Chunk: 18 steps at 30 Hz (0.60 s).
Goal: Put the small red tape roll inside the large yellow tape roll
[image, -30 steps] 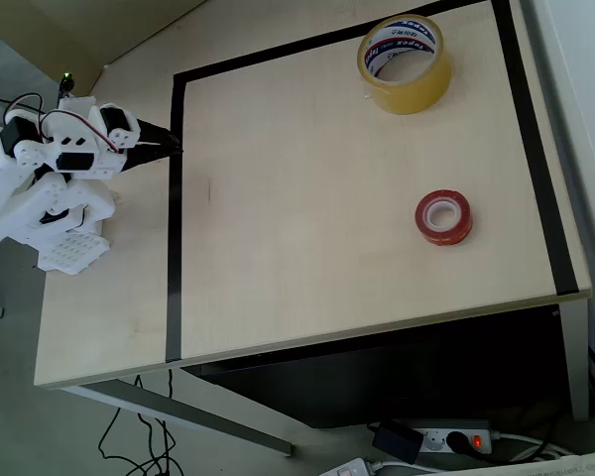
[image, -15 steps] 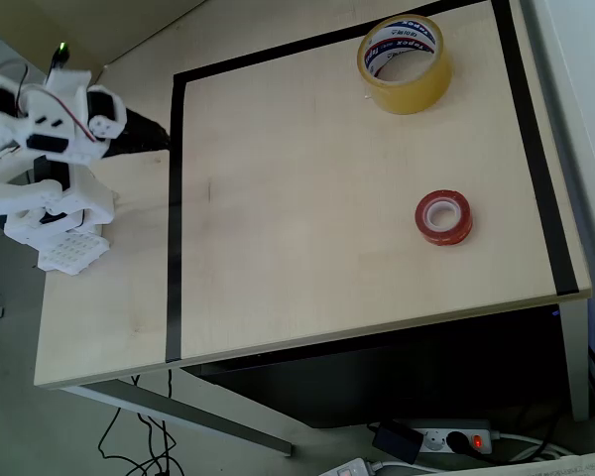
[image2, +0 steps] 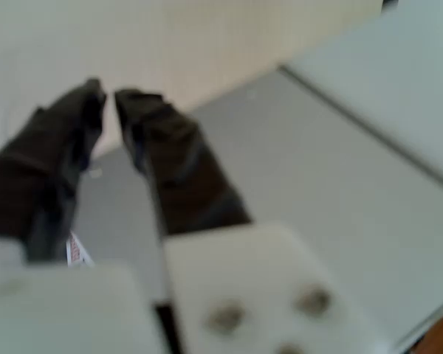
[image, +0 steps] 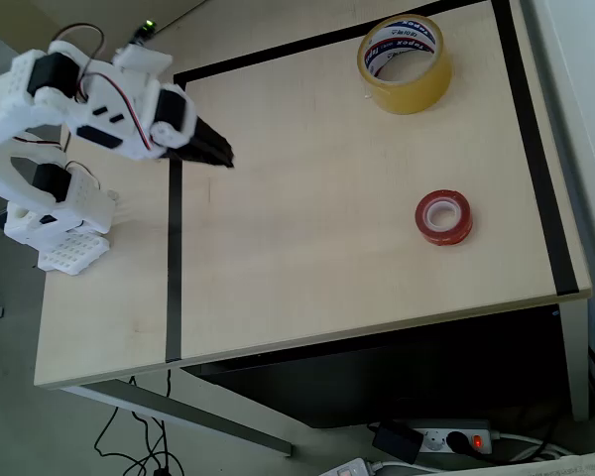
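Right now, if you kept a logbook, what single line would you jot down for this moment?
gripper: nearly shut, empty, at the table's left | small red tape roll: untouched, flat on table | large yellow tape roll: far corner, hollow empty

A pale wood-grain counter (image: 307,228) carries a rectangle outlined in black tape (image: 175,248). Below its front edge lies a dark recess (image: 377,382), with a grey metal leg (image: 178,412) at the left. On the grey floor (image: 10,416) lie black cables (image: 139,441) and a white power strip (image: 456,438) with 1 red lit switch.

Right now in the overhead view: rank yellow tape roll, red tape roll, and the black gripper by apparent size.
1. large yellow tape roll
2. gripper, raised nearer the camera, so its rank against the red roll is unsure
3. small red tape roll
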### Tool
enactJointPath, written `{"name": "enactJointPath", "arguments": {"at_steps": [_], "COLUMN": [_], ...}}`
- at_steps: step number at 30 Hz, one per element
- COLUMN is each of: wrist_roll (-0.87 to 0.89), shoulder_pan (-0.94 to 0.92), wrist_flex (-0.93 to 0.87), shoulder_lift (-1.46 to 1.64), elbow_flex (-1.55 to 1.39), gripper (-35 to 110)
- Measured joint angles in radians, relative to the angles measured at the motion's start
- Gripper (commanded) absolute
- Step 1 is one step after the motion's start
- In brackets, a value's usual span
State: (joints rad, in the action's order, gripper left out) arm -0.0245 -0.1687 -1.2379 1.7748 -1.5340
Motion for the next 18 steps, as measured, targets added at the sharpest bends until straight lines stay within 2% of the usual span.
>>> {"name": "enactJointPath", "arguments": {"at_steps": [12,18], "wrist_roll": [-0.057,-0.058], "shoulder_pan": [-0.071,-0.084], "wrist_flex": [-0.057,-0.115], "shoulder_lift": [-0.520,-0.723], "elbow_flex": [0.492,0.761], "gripper": [22,4]}}
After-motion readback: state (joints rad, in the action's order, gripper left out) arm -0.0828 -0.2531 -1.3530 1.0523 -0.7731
